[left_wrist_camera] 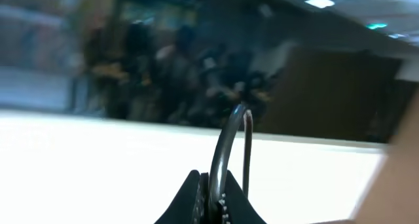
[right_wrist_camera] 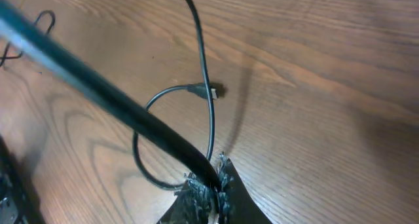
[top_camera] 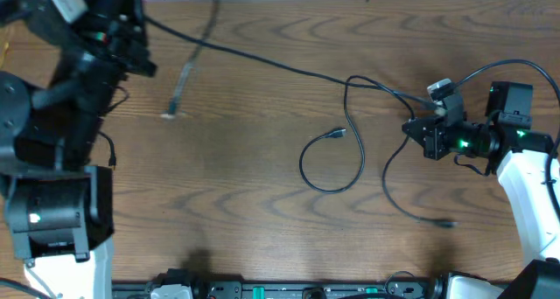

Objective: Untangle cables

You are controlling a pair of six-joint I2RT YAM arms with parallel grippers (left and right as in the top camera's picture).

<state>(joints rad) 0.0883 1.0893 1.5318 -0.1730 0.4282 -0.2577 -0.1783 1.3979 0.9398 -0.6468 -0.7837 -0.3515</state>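
Black cable (top_camera: 262, 59) spans the wooden tabletop (top_camera: 201, 212) above and to the left of the looped cable (top_camera: 302, 166). One end is pinched by the left gripper (top_camera: 133, 45), raised at the far corner, and the cord runs to the right gripper (top_camera: 416, 127) just right of the loop. Both grippers are closed on cord, seemingly to draw the strands apart. The looped cable lies slack mid-tabletop, its plug (top_camera: 337, 135) curled inward. Its upper tail crosses the spanning cable, and whether the two are caught there cannot be told. A length of cord trails from the right gripper to an end plug (top_camera: 446, 222) lower right of the loop. A blurred cable end (top_camera: 179, 93) hangs left of the loop, apparently swinging.
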